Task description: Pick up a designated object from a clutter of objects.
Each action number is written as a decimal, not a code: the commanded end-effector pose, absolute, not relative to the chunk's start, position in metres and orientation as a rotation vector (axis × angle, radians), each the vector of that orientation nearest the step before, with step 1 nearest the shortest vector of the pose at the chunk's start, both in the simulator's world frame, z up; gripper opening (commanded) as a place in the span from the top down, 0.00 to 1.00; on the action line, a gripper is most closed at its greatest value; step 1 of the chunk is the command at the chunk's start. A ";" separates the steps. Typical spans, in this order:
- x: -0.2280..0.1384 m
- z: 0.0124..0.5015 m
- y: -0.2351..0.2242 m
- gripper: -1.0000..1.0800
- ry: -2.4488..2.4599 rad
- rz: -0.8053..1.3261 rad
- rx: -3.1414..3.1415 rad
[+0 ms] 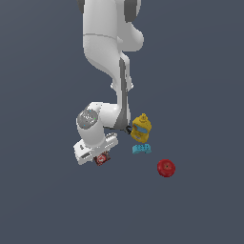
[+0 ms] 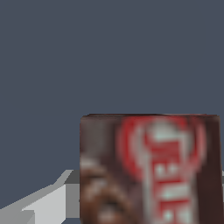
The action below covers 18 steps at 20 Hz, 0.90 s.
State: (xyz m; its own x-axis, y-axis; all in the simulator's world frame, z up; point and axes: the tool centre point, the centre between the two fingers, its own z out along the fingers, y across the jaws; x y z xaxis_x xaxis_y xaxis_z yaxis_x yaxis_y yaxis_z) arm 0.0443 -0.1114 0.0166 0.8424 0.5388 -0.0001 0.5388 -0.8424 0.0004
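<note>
Three items, mustard bottle (image 1: pixel 141 127), brick (image 1: pixel 142 149), apple (image 1: pixel 166 167), flank the box (image 1: pixel 102 158).

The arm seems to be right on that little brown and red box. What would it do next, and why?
Probably a short lift straight up. The gripper sits low over the brown-red box, and the wrist view shows the box filling the space at the fingers. I cannot tell if the jaws have closed yet; if not, closing comes first.

Simulated scene, flat featureless slate-grey ground (image 1: pixel 43 200), rendered white robot arm (image 1: pixel 102 43)
</note>
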 end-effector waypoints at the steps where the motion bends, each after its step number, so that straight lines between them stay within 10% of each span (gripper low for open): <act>1: 0.044 0.016 -0.111 1.00 0.883 0.000 3.015; 18: 0.049 0.043 -0.115 1.00 0.880 0.001 3.014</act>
State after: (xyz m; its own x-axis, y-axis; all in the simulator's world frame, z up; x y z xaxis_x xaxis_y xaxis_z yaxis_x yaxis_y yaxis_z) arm 0.0477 -0.1141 0.0352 0.8428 0.5382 -0.0004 0.5382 -0.8428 0.0007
